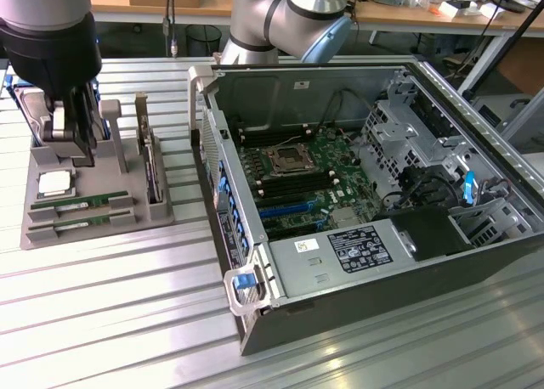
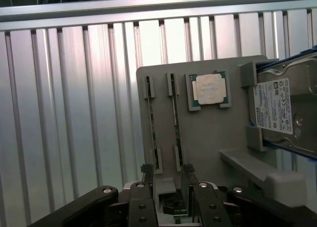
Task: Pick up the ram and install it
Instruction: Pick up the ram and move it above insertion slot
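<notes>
So the task has barely started, going by what's visible. The two long, thin green circuit-board ram sticks (image 1: 81, 202) (image 2: 150, 123) both lie side by side in their slots on the flat grey plastic fixture tray (image 1: 93, 229) (image 2: 208, 138), right beside the square silver processor chip (image 1: 53, 183) (image 2: 209, 88). The tray sits on the ribbed aluminium worktop (image 1: 127, 321), towards the exterior view's left. The robot's black gripper (image 1: 72, 151) (image 2: 167, 168) hangs over that tray with its jaws spread. In the wrist view there's a clear gap between them and no stick in it, so nothing is picked up yet. The wrist view shows the jaws near one end of the two sticks, but neither stick is touched, and it's hard to say which one the gripper is lined up on. The big silver hard drive with the white label (image 2: 285, 108) stands at the tray's far side, well out of the way. Over on the exterior view's right, the open black computer case (image 1: 382, 308) lies on its side with the green motherboard (image 1: 327, 185) exposed, and the long black memory slots (image 1: 297, 183) next to the processor socket look empty as far as one can tell. So the pick isn't done and the install isn't done either — pretty much the whole job is left.
</notes>
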Action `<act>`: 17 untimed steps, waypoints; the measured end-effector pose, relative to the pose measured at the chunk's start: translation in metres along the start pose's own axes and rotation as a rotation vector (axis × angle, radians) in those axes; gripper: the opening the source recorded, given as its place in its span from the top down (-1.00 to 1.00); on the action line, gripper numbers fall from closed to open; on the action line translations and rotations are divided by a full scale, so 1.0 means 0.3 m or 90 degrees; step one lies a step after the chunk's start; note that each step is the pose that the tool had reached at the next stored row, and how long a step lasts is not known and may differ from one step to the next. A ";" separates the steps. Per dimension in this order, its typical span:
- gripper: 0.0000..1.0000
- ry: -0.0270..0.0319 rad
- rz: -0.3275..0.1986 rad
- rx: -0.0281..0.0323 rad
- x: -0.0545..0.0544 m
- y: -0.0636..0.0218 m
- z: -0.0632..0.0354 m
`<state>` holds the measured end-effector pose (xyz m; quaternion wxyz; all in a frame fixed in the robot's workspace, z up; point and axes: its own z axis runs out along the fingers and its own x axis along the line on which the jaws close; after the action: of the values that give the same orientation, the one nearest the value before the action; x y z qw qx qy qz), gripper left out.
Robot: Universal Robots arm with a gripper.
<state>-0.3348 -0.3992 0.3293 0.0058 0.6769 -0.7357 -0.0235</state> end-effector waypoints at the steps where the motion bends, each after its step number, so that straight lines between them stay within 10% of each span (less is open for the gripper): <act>1: 0.28 0.0000 0.000 0.0000 0.000 0.000 0.002; 17: 0.28 -0.0012 0.000 -0.0001 0.002 -0.002 0.059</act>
<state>-0.3348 -0.3993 0.3116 0.0052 0.6769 -0.7357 -0.0242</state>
